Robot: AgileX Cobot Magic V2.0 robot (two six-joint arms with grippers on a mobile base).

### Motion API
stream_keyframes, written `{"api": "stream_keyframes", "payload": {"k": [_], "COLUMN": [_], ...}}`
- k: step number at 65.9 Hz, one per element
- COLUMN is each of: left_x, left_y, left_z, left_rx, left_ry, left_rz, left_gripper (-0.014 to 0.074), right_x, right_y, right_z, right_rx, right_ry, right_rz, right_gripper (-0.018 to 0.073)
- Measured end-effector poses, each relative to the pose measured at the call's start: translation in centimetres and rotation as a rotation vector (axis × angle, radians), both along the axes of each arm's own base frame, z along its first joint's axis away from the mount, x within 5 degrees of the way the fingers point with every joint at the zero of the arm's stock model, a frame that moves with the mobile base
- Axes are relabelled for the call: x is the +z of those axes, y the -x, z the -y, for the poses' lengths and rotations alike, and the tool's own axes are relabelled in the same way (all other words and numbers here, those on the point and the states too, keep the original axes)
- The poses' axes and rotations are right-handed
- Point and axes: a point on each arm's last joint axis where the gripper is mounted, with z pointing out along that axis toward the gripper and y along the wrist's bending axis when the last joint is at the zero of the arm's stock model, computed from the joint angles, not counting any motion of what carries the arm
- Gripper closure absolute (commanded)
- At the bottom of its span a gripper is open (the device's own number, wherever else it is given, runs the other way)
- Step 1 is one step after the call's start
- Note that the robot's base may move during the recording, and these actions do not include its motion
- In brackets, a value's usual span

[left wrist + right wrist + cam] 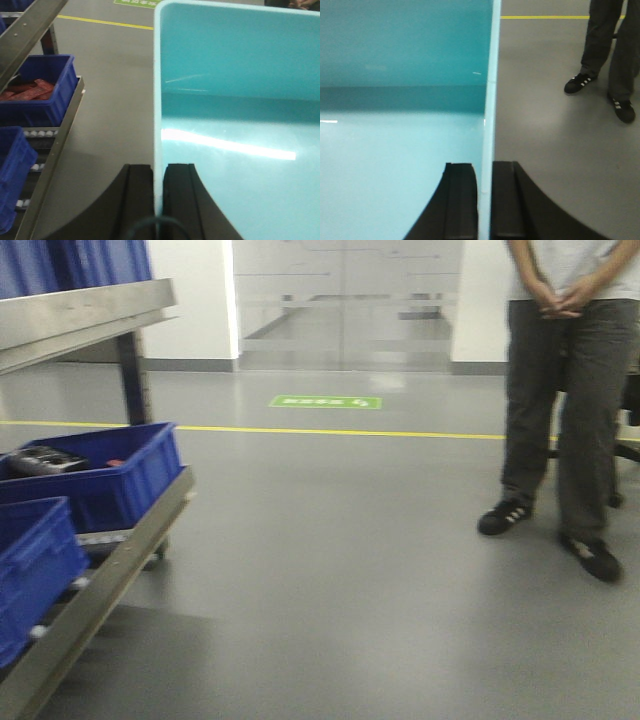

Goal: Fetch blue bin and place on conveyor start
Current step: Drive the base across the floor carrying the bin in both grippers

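Note:
The blue bin (235, 115), a pale turquoise tub with nothing inside, fills the left wrist view; my left gripper (158, 172) is shut on its left wall, one black finger inside and one outside. In the right wrist view the same blue bin (400, 100) fills the left half, and my right gripper (485, 170) is shut on its right wall in the same way. The bin hangs above the grey floor between both arms. The front view shows neither the bin nor the grippers. The conveyor start is out of view.
A steel roller rack (120, 560) on the left carries dark royal-blue bins (100, 475), one holding parts. A person (565, 390) in dark trousers stands at the right. A yellow floor line (330, 430) and a green floor sign (325, 401) lie ahead.

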Motion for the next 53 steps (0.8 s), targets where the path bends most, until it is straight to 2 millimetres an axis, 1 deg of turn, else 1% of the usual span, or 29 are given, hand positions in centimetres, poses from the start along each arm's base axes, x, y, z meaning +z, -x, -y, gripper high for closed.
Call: {"api": "stream_keyframes", "payload": {"k": [53], "left_x": [0.0], "left_y": [0.0], "left_z": [0.0], "left_rx": [0.0], "left_ry": [0.0], "left_rz": [0.0], "left_gripper": [0.0707], "right_x": [0.1], "right_y": [0.16], "right_z": [0.08], "right_rx": [-0.001], "right_ry": [-0.001], "right_rz": [0.001], "right_gripper": [0.0713]}}
